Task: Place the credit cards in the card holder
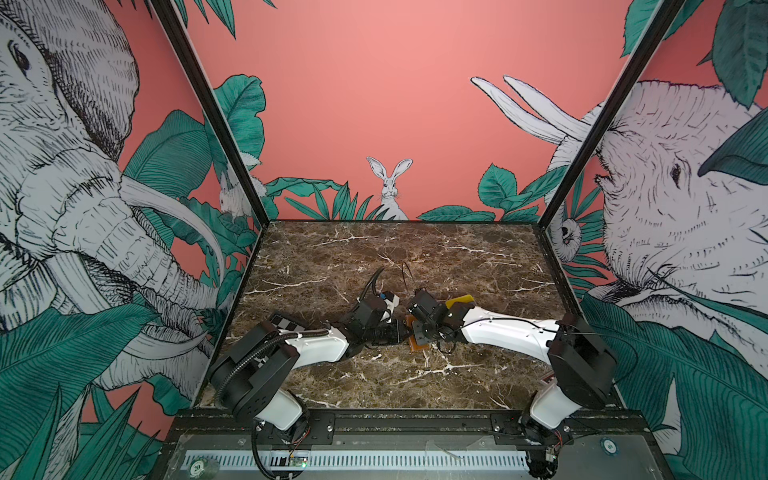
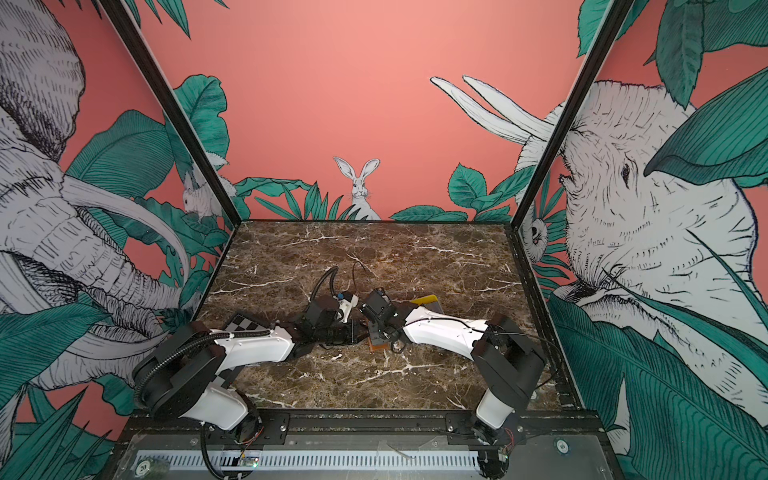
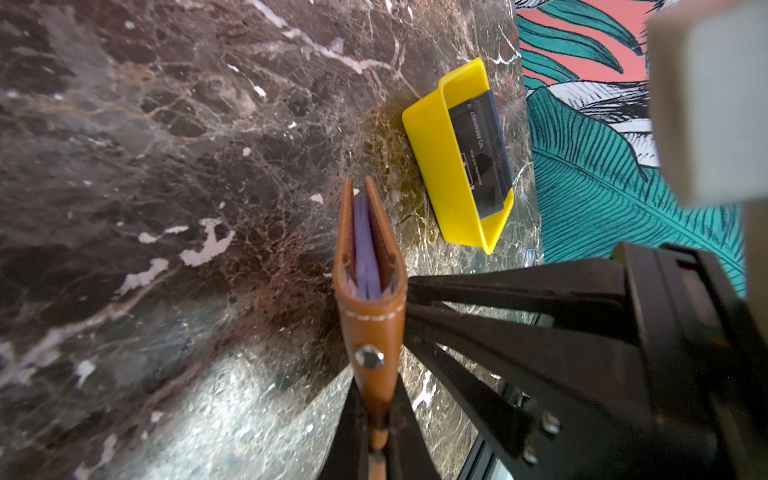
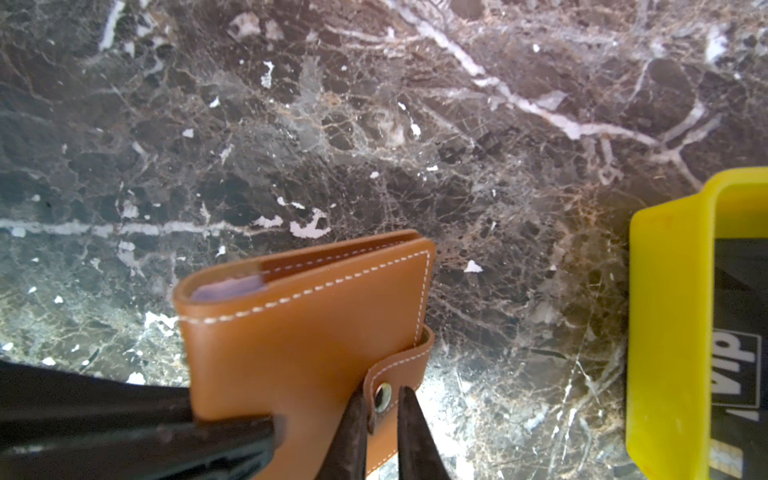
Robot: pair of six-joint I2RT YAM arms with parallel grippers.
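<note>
Near the middle of the bench (image 4: 374, 124), my left hand (image 3: 376, 419) is clamped tight on the tan card holder (image 4: 307, 332), steadying it on edge, I judge, for unsnapping; my right hand (image 4: 382, 409) sits narrow astride the snap tab (image 4: 399, 365), grip uncertain; the credit cards (image 3: 482, 153) lie in the yellow tray (image 3: 432, 158) nearby.

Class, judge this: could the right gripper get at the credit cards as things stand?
Probably yes: the credit cards lie uncovered in the open yellow tray near the right gripper, now at the snap tab of the card holder.
</note>
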